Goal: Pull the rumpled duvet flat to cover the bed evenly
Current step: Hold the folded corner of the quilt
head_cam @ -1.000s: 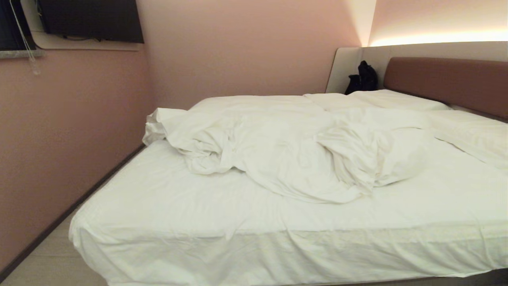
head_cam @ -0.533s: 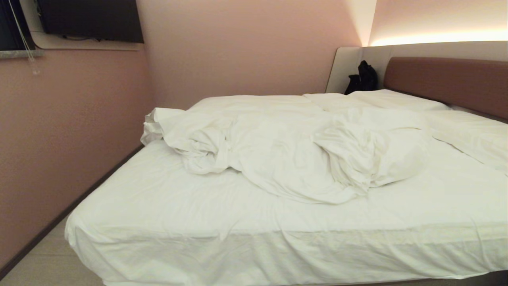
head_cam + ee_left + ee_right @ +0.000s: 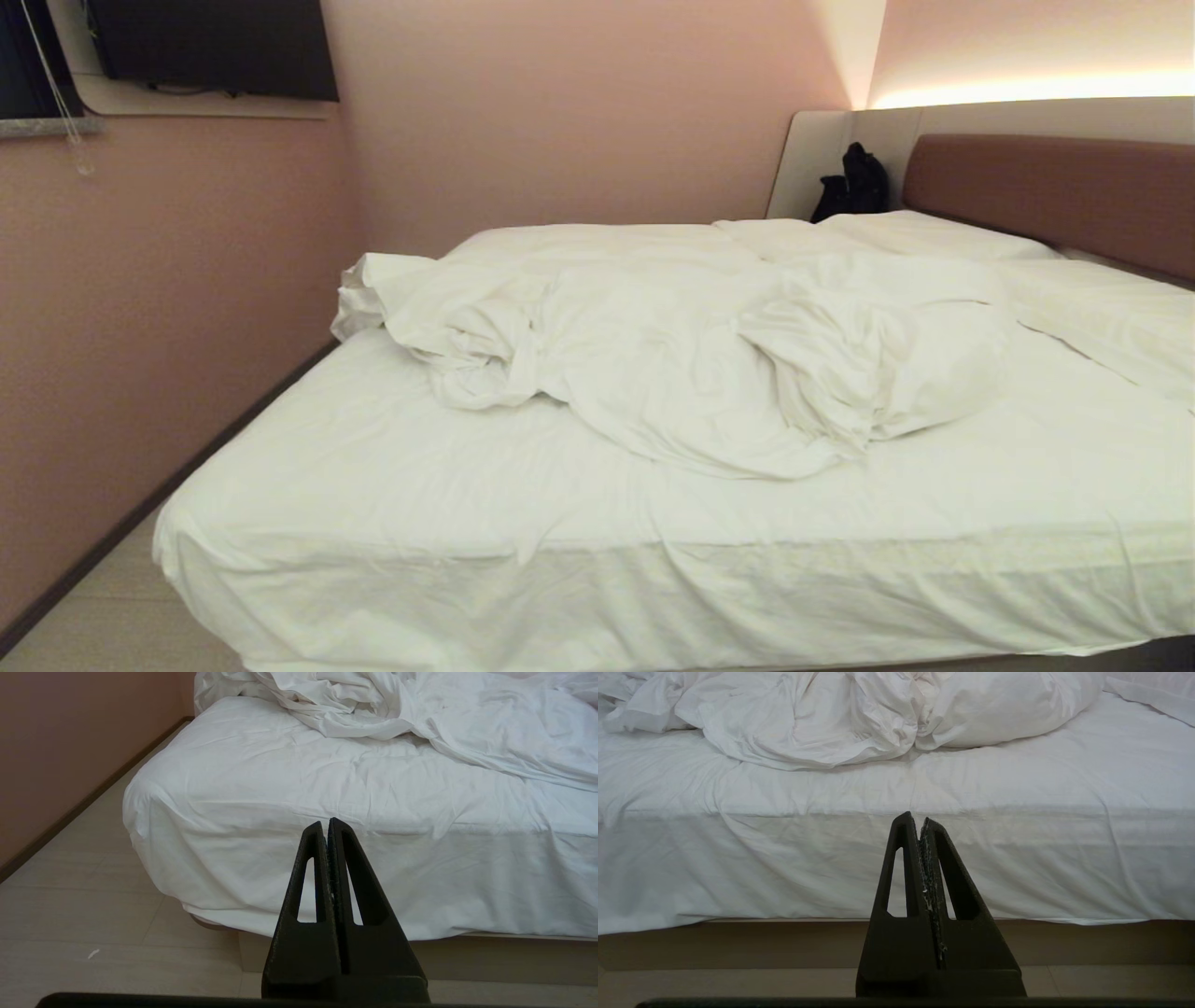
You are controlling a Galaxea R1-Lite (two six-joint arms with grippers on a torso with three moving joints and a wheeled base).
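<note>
Closest to me, both arms hang low in front of the bed's near side, short of the mattress and touching nothing. The left gripper (image 3: 327, 823) has its two black fingers pressed flat together, empty, pointing at the draped side of the fitted sheet (image 3: 523, 485) near the left corner of the bed (image 3: 653, 607). The right gripper (image 3: 920, 820) is the same: fingers closed against each other, holding nothing, aimed at the sheet's hanging side further to the right. Neither arm shows in the head view.

Under them runs pale tiled floor (image 3: 84, 914), and below the sheet's hem a strip of the grey-beige bed base (image 3: 738, 942) is visible.

Past the edge, the near half of the mattress lies bare under the sheet, lightly creased. Beyond that bare stretch sits the duvet (image 3: 691, 364), bunched into a thick rumpled heap across the middle of the bed, its folds piled highest toward the centre and right. A twisted end of it reaches the left edge, close to the pink wall (image 3: 140, 327). Further back it lies flatter.

Behind the heap, flat white pillows (image 3: 934, 233) lie against the reddish-brown headboard (image 3: 1046, 187) on the right. In the far corner beside the headboard a dark bag (image 3: 854, 182) leans on the pale panel. High on the left wall hangs a dark screen (image 3: 210, 47).
</note>
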